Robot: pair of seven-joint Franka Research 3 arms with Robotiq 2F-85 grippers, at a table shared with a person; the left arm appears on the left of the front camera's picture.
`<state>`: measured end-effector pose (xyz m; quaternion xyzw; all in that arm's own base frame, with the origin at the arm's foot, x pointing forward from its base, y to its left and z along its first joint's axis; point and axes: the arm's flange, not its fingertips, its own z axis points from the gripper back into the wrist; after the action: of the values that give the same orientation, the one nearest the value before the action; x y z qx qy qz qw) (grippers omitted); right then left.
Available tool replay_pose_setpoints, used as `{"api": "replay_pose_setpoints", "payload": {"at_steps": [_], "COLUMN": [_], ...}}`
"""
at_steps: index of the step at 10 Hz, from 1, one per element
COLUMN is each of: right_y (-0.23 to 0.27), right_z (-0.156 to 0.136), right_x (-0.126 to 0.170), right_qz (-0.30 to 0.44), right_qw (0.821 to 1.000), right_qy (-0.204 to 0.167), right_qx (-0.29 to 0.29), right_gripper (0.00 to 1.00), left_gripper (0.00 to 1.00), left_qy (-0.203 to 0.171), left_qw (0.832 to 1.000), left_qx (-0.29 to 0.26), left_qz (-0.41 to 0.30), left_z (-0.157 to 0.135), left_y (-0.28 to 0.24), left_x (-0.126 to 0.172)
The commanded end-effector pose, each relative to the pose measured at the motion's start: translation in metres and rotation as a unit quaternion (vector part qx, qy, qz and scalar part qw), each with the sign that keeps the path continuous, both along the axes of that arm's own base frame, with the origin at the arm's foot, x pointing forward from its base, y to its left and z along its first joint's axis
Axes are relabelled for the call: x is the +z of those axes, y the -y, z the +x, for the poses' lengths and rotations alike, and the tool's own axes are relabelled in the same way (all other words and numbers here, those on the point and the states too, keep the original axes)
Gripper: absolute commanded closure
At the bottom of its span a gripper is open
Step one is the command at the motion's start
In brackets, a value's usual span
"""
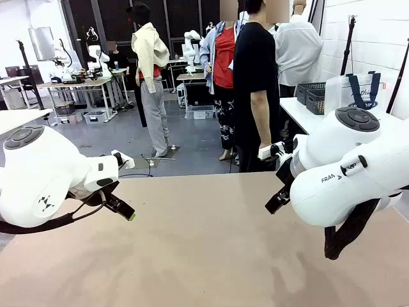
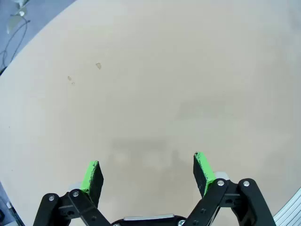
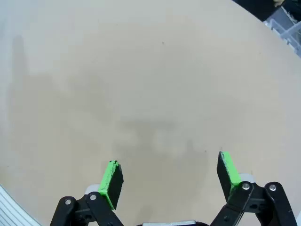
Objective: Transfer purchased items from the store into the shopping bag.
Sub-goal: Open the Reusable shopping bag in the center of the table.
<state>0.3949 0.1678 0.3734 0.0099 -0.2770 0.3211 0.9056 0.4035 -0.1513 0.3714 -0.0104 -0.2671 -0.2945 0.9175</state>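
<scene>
front: transfer not yet begun, I judge; left arm (image 1: pixel 45 176) and right arm (image 1: pixel 351 166) hover over the tan table (image 1: pixel 204 249); shopping bag (image 1: pixel 355 89) and dark grey lattice basket (image 1: pixel 312 96) stand on a side table far right, bag partly behind the right arm, purchased items not discernible | left wrist: left gripper (image 2: pixel 148 170) spread wide, empty, above bare tabletop | right wrist: right gripper (image 3: pixel 170 175) spread wide, empty; next move calls for basket and bag within reach

- Tan table (image 1: pixel 192 256), spread across the foreground.
- Person in black shirt (image 1: pixel 254 77), standing just past the table's far edge.
- Person in red top (image 1: pixel 223 64), farther behind the table.
- Black cable (image 1: pixel 142 167), on floor beyond the table.
</scene>
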Motion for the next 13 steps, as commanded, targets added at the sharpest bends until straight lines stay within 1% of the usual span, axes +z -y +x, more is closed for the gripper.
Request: {"api": "replay_pose_setpoints", "payload": {"at_steps": [1, 13], "right_y": [0.0, 0.0], "right_z": [0.0, 0.0], "right_x": [0.0, 0.0], "right_qz": [0.0, 0.0], "right_qw": [1.0, 1.0], "right_qy": [0.0, 0.0], "right_qx": [0.0, 0.0], "right_gripper": [0.0, 0.0], "left_gripper": [0.0, 0.0], "left_qy": [0.0, 0.0], "left_qw": [1.0, 1.0], "left_qx": [0.0, 0.0], "left_qz": [0.0, 0.0], "left_z": [-0.0001, -0.0001], "left_y": [0.0, 0.0], "left_x": [0.0, 0.0]}}
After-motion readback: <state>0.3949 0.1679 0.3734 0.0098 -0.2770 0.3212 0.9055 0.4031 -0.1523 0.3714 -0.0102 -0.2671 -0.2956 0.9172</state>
